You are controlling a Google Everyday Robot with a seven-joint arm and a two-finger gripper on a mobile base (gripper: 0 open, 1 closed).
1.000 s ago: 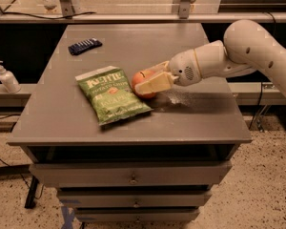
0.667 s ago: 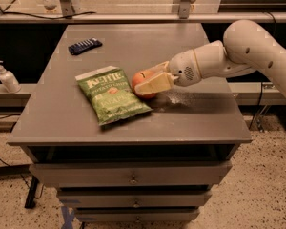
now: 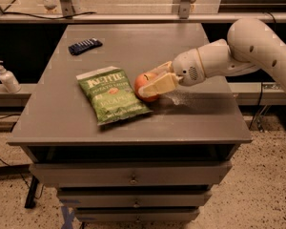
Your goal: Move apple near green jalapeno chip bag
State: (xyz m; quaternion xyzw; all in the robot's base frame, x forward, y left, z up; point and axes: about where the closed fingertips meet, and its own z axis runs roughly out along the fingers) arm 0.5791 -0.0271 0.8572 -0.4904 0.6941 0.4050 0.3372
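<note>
The apple (image 3: pixel 144 86) rests against the open fingers (image 3: pixel 162 83) of the gripper (image 3: pixel 149 83), on the table (image 3: pixel 195 123). Just past the fingertips lies the green jalapeno chip bag (image 3: pixel 112 95), flat and close beside the apple. Behind the fingers the arm (image 3: pixel 248 51) slopes in from the right, bent at the elbow. The drawers (image 3: pixel 131 174) under the tabletop are closed.

Cream tool (image 3: pixel 154 83) at red-orange apple (image 3: pixel 143 85), green white-lettered bag (image 3: pixel 112 97), grey table (image 3: pixel 148 42)
</note>
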